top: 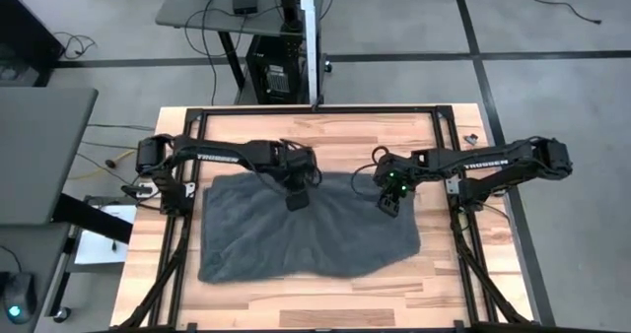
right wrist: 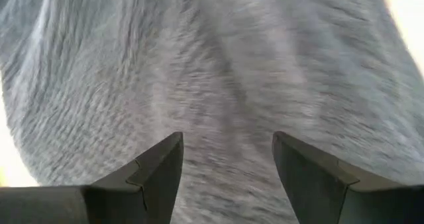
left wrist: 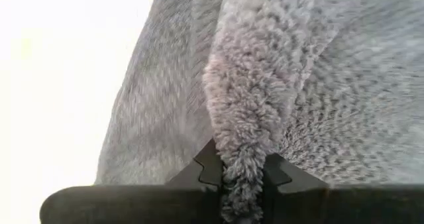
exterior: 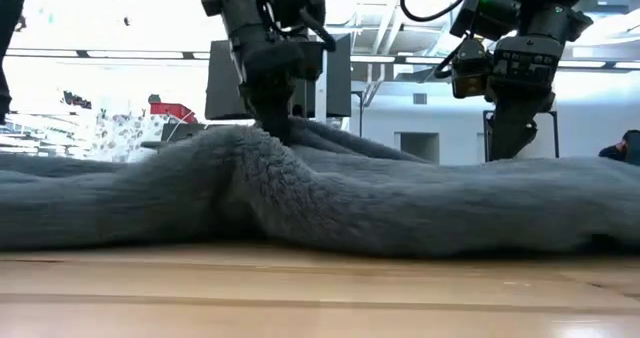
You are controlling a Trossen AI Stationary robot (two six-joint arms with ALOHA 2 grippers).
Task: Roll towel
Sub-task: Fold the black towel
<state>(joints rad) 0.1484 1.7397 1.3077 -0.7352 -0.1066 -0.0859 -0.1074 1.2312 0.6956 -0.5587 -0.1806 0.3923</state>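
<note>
The dark grey towel lies spread over the middle of the wooden table, seen from the near side in the low view as a rumpled sheet. My left gripper stands over the towel's far part, left of centre, shut on a raised ridge of cloth. My right gripper is open at the towel's far right part. Its two fingers stand apart with grey pile between and beyond them. In the low view the towel hides its fingertips. My left gripper pinches a raised fold of the towel between its two fingers, coming from above and slanting down. The fold runs on away from the fingers as a ridge. The cloth rises to the fingers in a peak, and the rest lies on the table. Whether my right gripper's tips touch the towel I cannot tell.
A black frame runs along the table's sides and far edge. A small object lies at the far right corner. Bare wood shows along the near edge and to the left and right of the towel.
</note>
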